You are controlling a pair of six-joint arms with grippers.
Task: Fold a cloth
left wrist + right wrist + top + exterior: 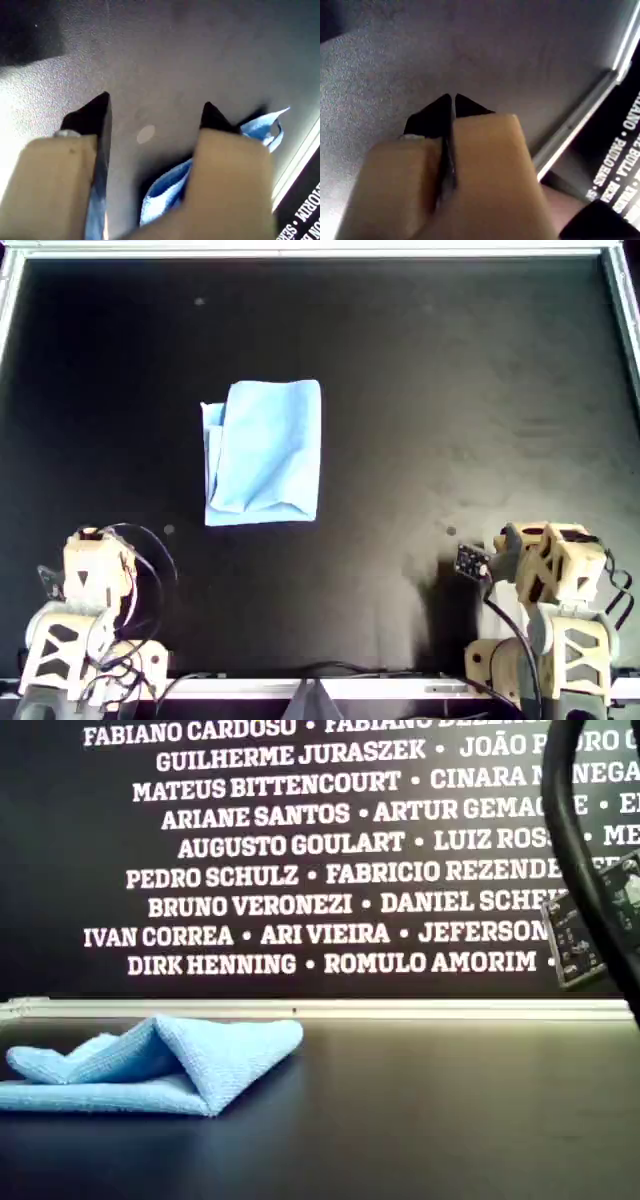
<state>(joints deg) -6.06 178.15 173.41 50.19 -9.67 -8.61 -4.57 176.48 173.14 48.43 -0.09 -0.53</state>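
Observation:
The light-blue cloth (265,450) lies on the black table (450,390), left of centre in the overhead view, folded over itself with loose layers showing along its left edge. The exterior view has the cloth (170,1065) at its left, the upper layer puffed up. My left gripper (155,112) is open with nothing between its fingers; part of the cloth (165,190) shows beyond one finger, some way off. My right gripper (452,100) is shut on nothing over bare table. Both arms are drawn back at the overhead view's near edge, the left arm (90,580) and the right arm (545,565).
A pale metal rail (300,252) frames the table. Behind it stands a black wall with white names (300,870). A small circuit board on a cable (585,935) hangs at the exterior view's right. Loose cables (140,660) lie by the left arm's base.

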